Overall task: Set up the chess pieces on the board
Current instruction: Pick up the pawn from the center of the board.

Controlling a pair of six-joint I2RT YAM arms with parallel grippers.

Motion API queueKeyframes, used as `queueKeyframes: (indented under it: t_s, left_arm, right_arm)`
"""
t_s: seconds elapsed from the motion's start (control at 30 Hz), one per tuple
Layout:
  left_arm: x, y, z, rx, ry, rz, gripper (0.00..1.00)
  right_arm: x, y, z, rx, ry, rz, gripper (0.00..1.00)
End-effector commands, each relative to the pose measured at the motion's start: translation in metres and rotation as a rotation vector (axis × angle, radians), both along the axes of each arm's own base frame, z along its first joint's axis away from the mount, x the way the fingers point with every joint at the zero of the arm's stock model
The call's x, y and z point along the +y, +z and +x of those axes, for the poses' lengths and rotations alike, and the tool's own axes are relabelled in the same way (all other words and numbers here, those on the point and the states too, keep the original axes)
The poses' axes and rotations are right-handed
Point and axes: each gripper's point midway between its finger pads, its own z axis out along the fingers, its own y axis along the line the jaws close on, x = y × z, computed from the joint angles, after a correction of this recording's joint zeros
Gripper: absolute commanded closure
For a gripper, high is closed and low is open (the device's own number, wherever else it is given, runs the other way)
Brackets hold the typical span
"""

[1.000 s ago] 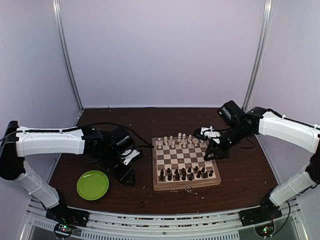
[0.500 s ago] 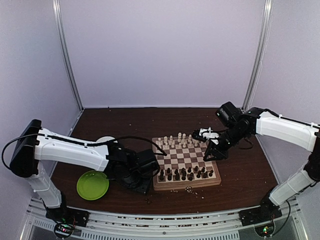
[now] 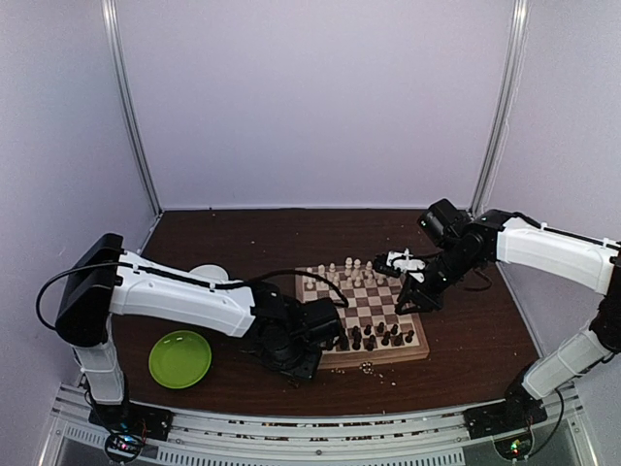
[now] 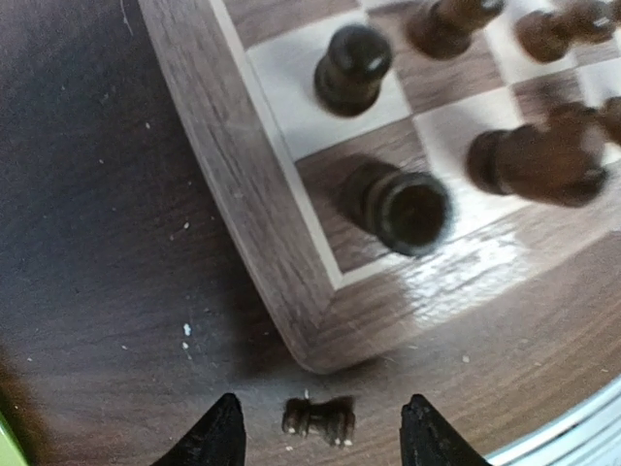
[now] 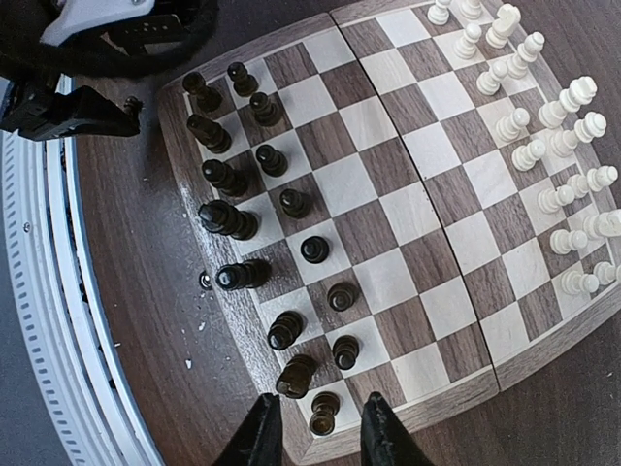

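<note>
Spread, empty left gripper (image 4: 324, 432) astride tiny dark brown wooden chessman (image 4: 318, 417), flat on dark table (image 4: 97, 243) just beside corner of chequered wooden chessboard (image 4: 252, 223). Probably light, stiff, roll-prone; pinch across waist. Spread, empty right gripper (image 5: 320, 432) over board's edge.

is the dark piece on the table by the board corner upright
No, the dark piece lies on its side on the table, off the board corner, between the left fingers.
</note>
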Motion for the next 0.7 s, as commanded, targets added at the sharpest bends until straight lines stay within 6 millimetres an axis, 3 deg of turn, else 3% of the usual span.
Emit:
queueKeyframes:
  t_s: [0.0, 0.23, 0.67]
  left_arm:
    - [0.005, -0.009, -0.002, 0.019, -0.017, 0.059, 0.44]
    - [0.012, -0.011, -0.004, 0.023, -0.015, 0.085, 0.44]
    - [0.040, -0.008, -0.033, 0.101, -0.032, 0.150, 0.43]
  right_arm:
    - [-0.003, 0.003, -0.004, -0.021, 0.012, -0.005, 0.70]
    - [-0.004, 0.002, -0.005, -0.020, 0.010, -0.006, 0.70]
    - [-0.003, -0.001, -0.006, 0.000, 0.013, -0.010, 0.71]
